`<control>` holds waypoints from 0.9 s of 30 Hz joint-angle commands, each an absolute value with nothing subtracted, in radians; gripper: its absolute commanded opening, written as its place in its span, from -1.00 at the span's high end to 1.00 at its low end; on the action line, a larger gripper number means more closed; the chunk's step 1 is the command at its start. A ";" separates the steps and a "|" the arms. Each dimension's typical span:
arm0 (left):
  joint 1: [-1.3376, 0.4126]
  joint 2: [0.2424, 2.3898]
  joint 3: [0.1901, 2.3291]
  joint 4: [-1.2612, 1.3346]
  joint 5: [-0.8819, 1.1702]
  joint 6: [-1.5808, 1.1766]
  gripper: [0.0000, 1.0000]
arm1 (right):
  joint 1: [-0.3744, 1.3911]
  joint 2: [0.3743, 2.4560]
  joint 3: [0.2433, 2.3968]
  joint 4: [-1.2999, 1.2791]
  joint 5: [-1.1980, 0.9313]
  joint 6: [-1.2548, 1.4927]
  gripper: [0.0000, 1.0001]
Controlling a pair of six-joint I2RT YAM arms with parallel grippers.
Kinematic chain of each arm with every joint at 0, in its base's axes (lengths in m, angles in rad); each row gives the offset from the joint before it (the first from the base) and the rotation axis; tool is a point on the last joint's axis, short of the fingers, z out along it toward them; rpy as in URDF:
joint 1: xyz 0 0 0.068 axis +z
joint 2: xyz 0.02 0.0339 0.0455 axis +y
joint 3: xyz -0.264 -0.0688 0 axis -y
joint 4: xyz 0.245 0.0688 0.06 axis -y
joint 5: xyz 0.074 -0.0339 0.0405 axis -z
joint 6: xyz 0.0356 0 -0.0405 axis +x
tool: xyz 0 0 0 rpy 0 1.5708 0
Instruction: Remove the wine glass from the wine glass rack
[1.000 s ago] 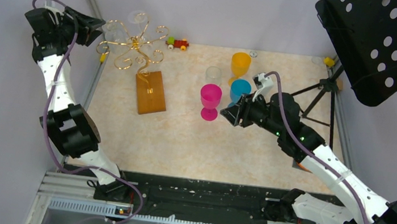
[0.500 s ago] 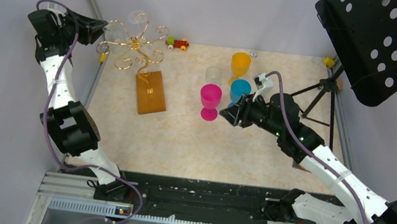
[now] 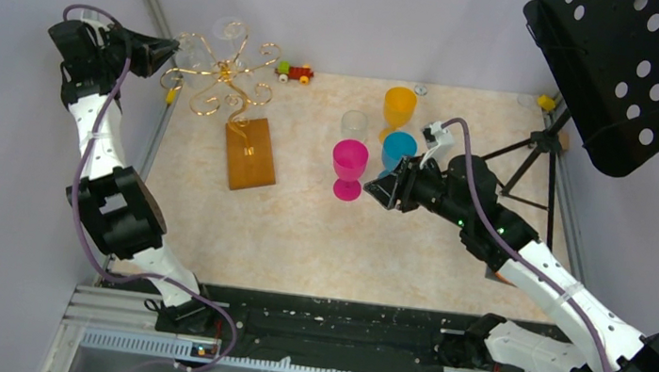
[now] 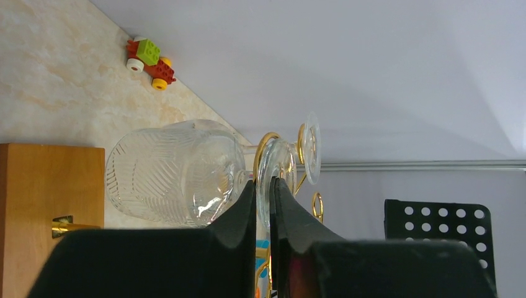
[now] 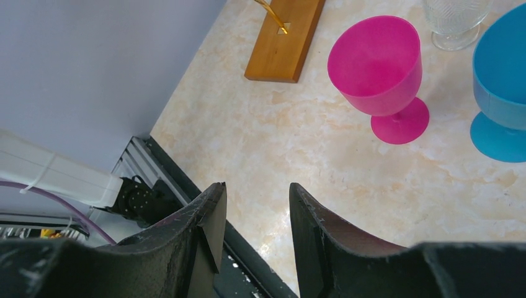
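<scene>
The wine glass rack [image 3: 225, 78] is gold wire on a brown wooden base [image 3: 250, 153], at the back left. A clear ribbed wine glass [image 4: 173, 174] hangs on its left arm, with its foot [image 4: 280, 162] against a gold curl [image 4: 265, 141]. My left gripper [image 3: 170, 51] is at that arm. In the left wrist view its gripper [image 4: 263, 184] is nearly closed on the glass where the stem meets the foot. A second clear foot [image 4: 311, 146] hangs behind. My right gripper [image 3: 372, 191] is open and empty above the table, beside the pink goblet [image 3: 348, 165].
A blue goblet [image 3: 399, 147], an orange goblet [image 3: 399, 107] and a clear glass [image 3: 354, 125] stand mid-table near the right arm. A toy car [image 3: 295, 72] sits at the back wall. A black music stand [image 3: 643, 73] on a tripod [image 3: 539, 145] overhangs the right side.
My left gripper has edged a little right, closer onto the rack's left arm. The right arm has not moved.
</scene>
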State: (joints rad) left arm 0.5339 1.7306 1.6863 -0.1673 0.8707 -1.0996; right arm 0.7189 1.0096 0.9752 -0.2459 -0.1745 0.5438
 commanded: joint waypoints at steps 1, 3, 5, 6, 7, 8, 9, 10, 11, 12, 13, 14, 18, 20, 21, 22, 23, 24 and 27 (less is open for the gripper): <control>0.528 1.699 1.687 -0.087 0.884 -1.098 1.00 | 0.712 0.991 0.974 -0.200 -0.168 0.549 0.14; 0.528 1.690 1.685 -0.088 0.877 -1.097 1.00 | 0.712 0.991 0.974 -0.201 -0.166 0.551 0.14; 0.528 1.680 1.686 -0.094 0.864 -1.091 1.00 | 0.712 0.991 0.973 -0.202 -0.165 0.551 0.14; 0.528 1.675 1.686 -0.095 0.859 -1.085 1.00 | 0.712 0.991 0.973 -0.203 -0.164 0.551 0.14; 0.527 1.670 1.687 -0.097 0.852 -1.075 1.00 | 0.712 0.991 0.973 -0.203 -0.164 0.551 0.14; 0.527 1.664 1.692 -0.106 0.845 -1.063 1.00 | 0.712 0.992 0.973 -0.204 -0.164 0.551 0.14; 0.528 1.661 1.698 -0.122 0.835 -1.047 1.00 | 0.712 0.991 0.973 -0.204 -0.164 0.551 0.14; 0.527 1.657 1.706 -0.138 0.828 -1.029 1.00 | 0.712 0.991 0.972 -0.203 -0.164 0.550 0.14; 0.527 1.656 1.713 -0.151 0.824 -1.016 1.00 | 0.712 0.992 0.971 -0.204 -0.164 0.551 0.14; 0.526 1.653 1.717 -0.164 0.820 -1.005 0.92 | 0.712 0.992 0.971 -0.202 -0.164 0.552 0.14; 0.527 1.650 1.721 -0.172 0.818 -0.998 0.81 | 0.712 0.994 0.969 -0.201 -0.165 0.552 0.14; 0.527 1.648 1.721 -0.175 0.817 -0.995 0.72 | 0.712 0.996 0.969 -0.199 -0.166 0.554 0.14; 0.526 1.637 1.735 -0.203 0.812 -0.975 0.41 | 0.712 0.999 0.969 -0.198 -0.169 0.555 0.14; 0.527 1.634 1.748 -0.231 0.796 -0.954 0.35 | 0.712 0.999 0.969 -0.199 -0.169 0.555 0.14; 0.527 1.632 1.751 -0.242 0.790 -0.944 0.35 | 0.712 0.999 0.969 -0.199 -0.169 0.555 0.14; 0.526 1.631 1.752 -0.246 0.786 -0.940 0.34 | 0.712 0.999 0.968 -0.197 -0.169 0.556 0.14; 0.526 1.632 1.751 -0.249 0.785 -0.939 0.35 | 0.712 1.001 0.969 -0.198 -0.169 0.557 0.14; 0.528 1.633 1.750 -0.251 0.785 -0.939 0.42 | 0.712 1.000 0.968 -0.197 -0.169 0.558 0.14; 0.527 1.637 1.745 -0.249 0.790 -0.945 0.61 | 0.712 1.001 0.966 -0.197 -0.169 0.564 0.15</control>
State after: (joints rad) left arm 0.5285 1.6802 1.7077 -0.2630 0.7906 -0.9665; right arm 0.7189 1.0096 0.9749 -0.2459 -0.1734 0.5529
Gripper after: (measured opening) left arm 0.231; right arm 0.429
